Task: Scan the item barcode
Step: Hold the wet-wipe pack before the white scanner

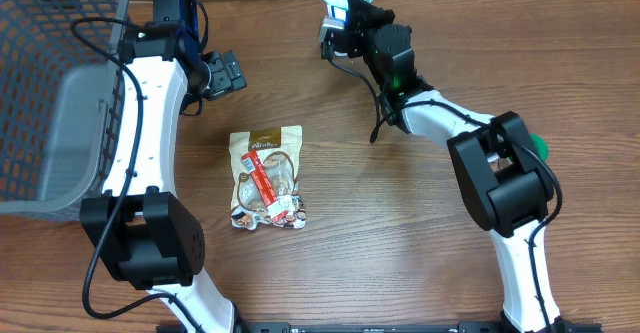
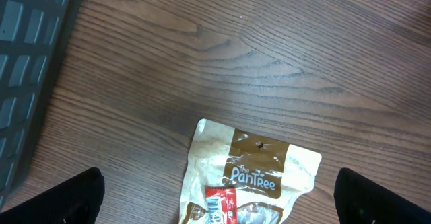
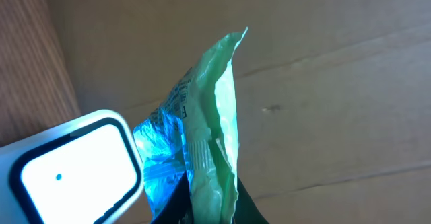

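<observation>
Right jaws clamped on the green packet (image 3: 212,116), held edge-up just beside the white scanner (image 3: 74,163) at the far side of the worktop (image 1: 400,243), likely to present its barcode; left jaws wide apart, empty, near the brown pouch (image 1: 266,178), probably next.

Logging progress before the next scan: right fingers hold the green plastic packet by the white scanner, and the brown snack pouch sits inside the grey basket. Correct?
No: the overhead view shows the brown snack pouch lying on the wooden table, outside the grey mesh basket. The rest holds.
</observation>
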